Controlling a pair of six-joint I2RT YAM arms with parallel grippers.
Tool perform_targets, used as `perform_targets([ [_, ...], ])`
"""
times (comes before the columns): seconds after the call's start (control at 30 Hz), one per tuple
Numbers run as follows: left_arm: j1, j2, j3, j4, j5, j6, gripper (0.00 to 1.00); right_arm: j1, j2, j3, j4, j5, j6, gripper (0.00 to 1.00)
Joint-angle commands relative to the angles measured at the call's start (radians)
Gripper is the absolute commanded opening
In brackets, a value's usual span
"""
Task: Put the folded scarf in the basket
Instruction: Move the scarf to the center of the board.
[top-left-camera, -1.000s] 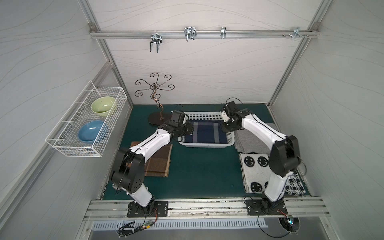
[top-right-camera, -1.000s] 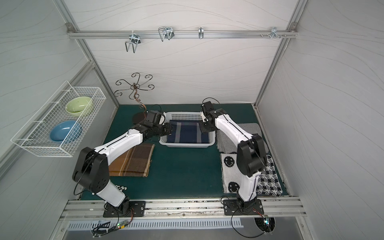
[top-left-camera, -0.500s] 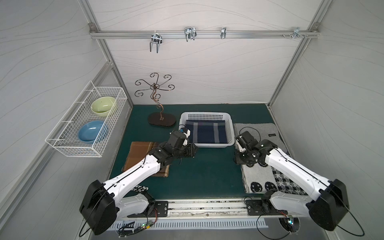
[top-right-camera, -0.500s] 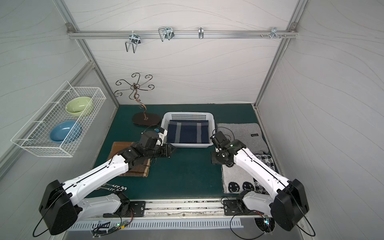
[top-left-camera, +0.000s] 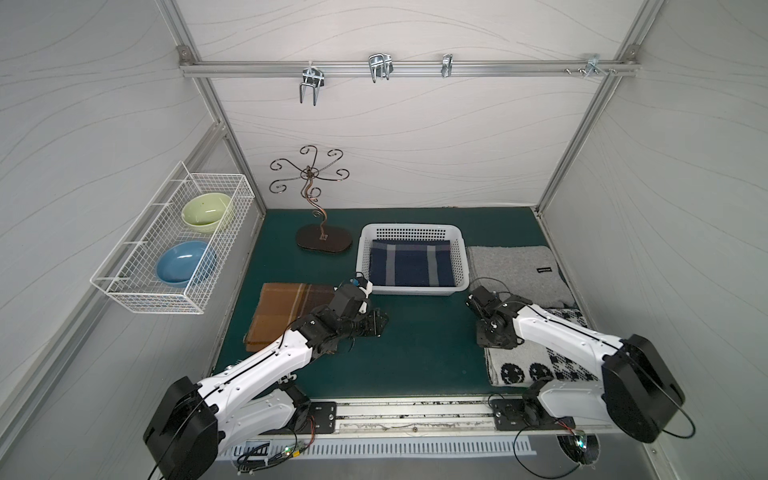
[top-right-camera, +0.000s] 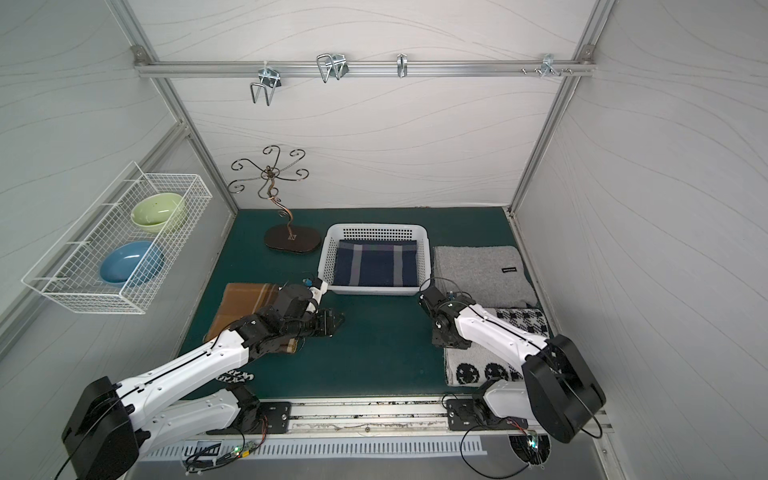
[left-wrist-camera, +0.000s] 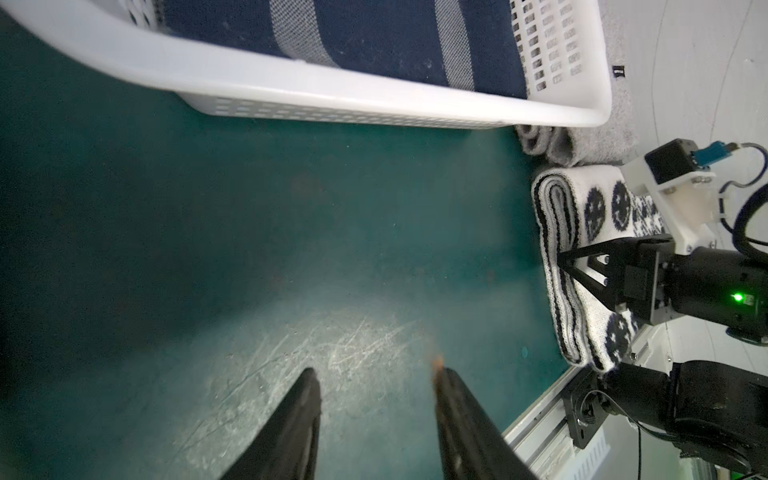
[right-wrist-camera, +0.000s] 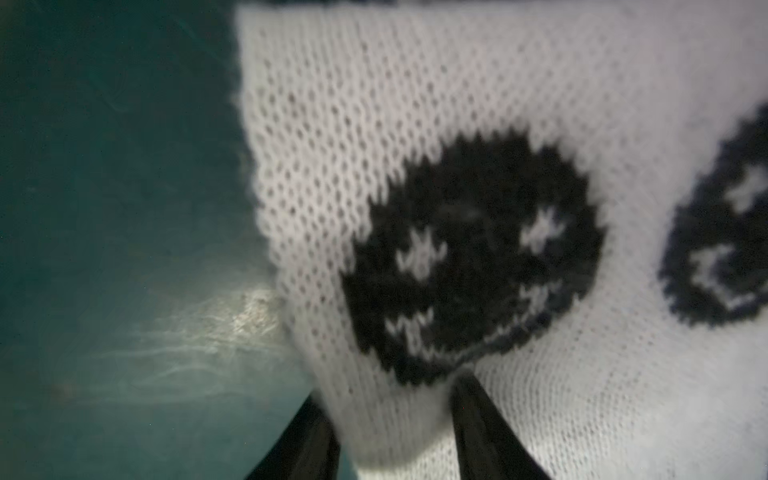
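White basket (top-left-camera: 411, 290) is holding the folded blue scarf (top-left-camera: 409, 268) in both top views. Left wrist view: left gripper (left-wrist-camera: 374, 372) is hanging spread over the green mat (left-wrist-camera: 249, 228). Right wrist view: right gripper (right-wrist-camera: 386, 388) is sitting around the white smiley scarf (right-wrist-camera: 415, 104) edge; I cannot tell if it is squeezing.

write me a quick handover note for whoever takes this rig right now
Left pincer: open, empty, over the green mat.
Right pincer: jaws astride the edge of the white knitted scarf with black smiley faces; grip unclear.
Done: the folded navy plaid scarf lies flat inside the white perforated plastic basket.
To do: likely nothing for that scarf; the brown plaid scarf, the grey woolly scarf and the smiley one lie on the mat outside the basket.
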Motion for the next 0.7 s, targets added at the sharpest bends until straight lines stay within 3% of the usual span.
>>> perform_targets([
  [0.0,-0.003,0.000,-0.010,0.071,0.000,-0.012,0.48,0.032,0.046,-0.010,0.068,-0.014,0.021,0.37],
  [0.23,-0.005,-0.026,-0.082,0.123,0.016,-0.057,0.48,0.160,0.116,0.046,0.066,-0.054,0.061,0.23],
  [0.43,-0.005,-0.038,-0.114,0.120,0.015,-0.072,0.48,0.286,0.179,0.139,0.120,-0.132,0.112,0.20],
  [0.67,-0.007,-0.044,-0.147,0.136,0.013,-0.103,0.48,0.414,0.355,0.338,0.148,-0.180,0.122,0.24],
])
